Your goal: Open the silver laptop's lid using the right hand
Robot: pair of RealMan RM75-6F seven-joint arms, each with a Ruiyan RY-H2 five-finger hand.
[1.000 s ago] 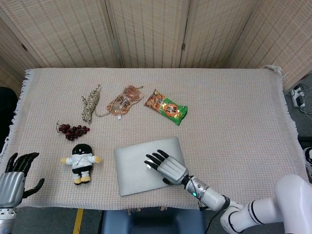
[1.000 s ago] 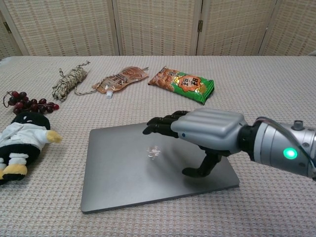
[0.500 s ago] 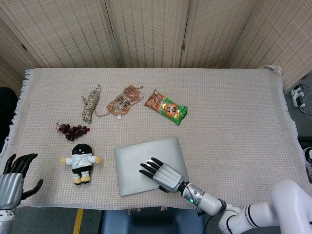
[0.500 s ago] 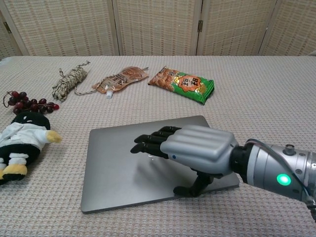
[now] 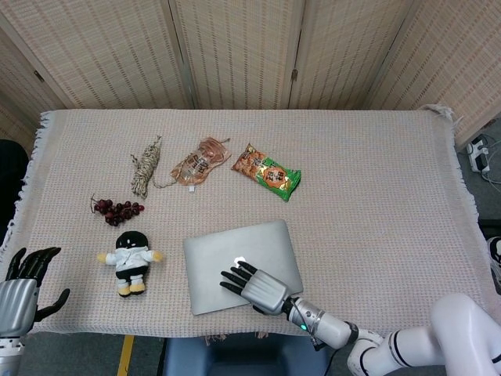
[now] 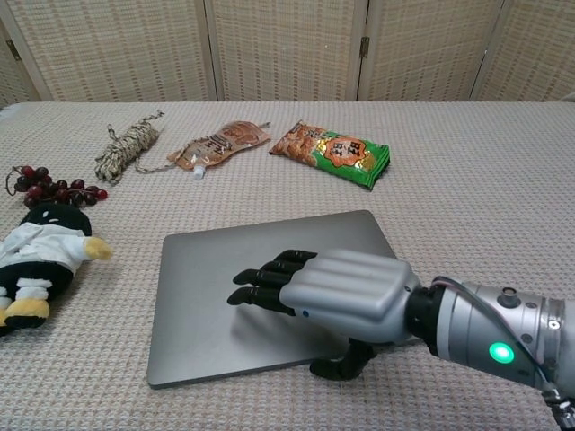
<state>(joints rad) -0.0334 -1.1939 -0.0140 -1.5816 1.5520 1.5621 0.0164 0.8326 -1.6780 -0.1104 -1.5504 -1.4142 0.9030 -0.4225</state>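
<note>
table [image 5: 376, 180]: covered edge to edge in a beige woven cloth, everything just sits loose on it. No bins, trays or boxes anywhere, so nothing is "in" anything.

silver laptop [image 5: 215, 254]: lid fully down, lying flat near the front edge of the table, a bit left of centre from the head cam. The front lip faces the robot, which I'd guess is why the arm comes in from that side.

right hand [image 6: 346, 292]: hovering palm-down over the near right part of the lid, fingers [image 6: 265, 278] stretched out to the left and slightly spread, thumb [image 6: 346, 364] hanging down right at the front edge of the laptop. Holding nothing. Looks to me like the thumb is being lined up to hook under the lip, can't tell if it's actually touching yet.

left hand [image 5: 19, 291]: parked off the front left corner, fingers apart, nothing in it. Not needed for this job.

plush toy [image 6: 36, 256]: lying left of the laptop, well clear of it.

snack packet [image 6: 331, 153]: green and orange, behind the laptop.

brown pouch [image 6: 218, 144]: next to the snack packet.

twine bundle [image 6: 124, 148]: far left.

grapes [image 6: 49, 184]: dark bunch, just behind the plush.
</note>
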